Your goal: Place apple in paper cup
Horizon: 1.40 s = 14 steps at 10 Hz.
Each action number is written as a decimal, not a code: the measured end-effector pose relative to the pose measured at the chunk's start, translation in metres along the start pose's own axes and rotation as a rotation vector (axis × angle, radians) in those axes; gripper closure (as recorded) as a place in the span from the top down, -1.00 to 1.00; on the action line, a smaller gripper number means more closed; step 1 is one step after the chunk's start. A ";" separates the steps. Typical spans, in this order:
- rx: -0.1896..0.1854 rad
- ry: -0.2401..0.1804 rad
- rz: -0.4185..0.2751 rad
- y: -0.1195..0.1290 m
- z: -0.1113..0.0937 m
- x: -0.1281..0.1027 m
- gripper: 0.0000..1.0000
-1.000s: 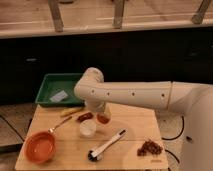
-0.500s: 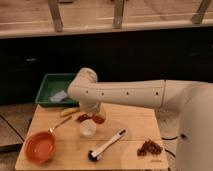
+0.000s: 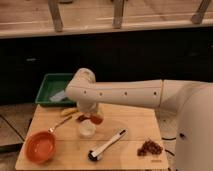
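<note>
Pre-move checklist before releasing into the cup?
1. Gripper, below the wrist and just above the cup's right edge, shut on apple: ok.
2. Apple centred over paper cup: not ok, it is offset to the right of the mouth.
3. Cup upright: ok.
4. Cup empty inside: cannot tell.
5. Pan and brush apart from cup: ok.
</note>
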 end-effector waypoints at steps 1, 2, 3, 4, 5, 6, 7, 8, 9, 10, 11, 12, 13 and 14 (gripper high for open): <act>0.002 -0.002 -0.008 -0.001 0.000 -0.001 -0.93; 0.007 -0.004 -0.017 -0.004 0.000 -0.002 -0.93; 0.010 -0.004 -0.025 -0.006 0.000 -0.003 -0.93; 0.015 -0.005 -0.036 -0.010 0.000 -0.004 -0.93; 0.020 -0.005 -0.047 -0.014 0.000 -0.006 -0.93; 0.023 -0.006 -0.056 -0.016 0.000 -0.008 -0.93; 0.026 -0.009 -0.068 -0.020 0.000 -0.010 -0.93; 0.029 -0.010 -0.085 -0.025 0.000 -0.013 -0.93; 0.031 -0.011 -0.093 -0.027 0.000 -0.015 -0.93; 0.034 -0.012 -0.102 -0.030 0.000 -0.017 -0.93; 0.040 -0.011 -0.114 -0.034 0.000 -0.019 -0.93; 0.044 -0.012 -0.122 -0.037 0.001 -0.022 -0.93; 0.050 -0.014 -0.135 -0.043 0.001 -0.026 -0.93; 0.060 -0.018 -0.149 -0.051 0.001 -0.034 -0.86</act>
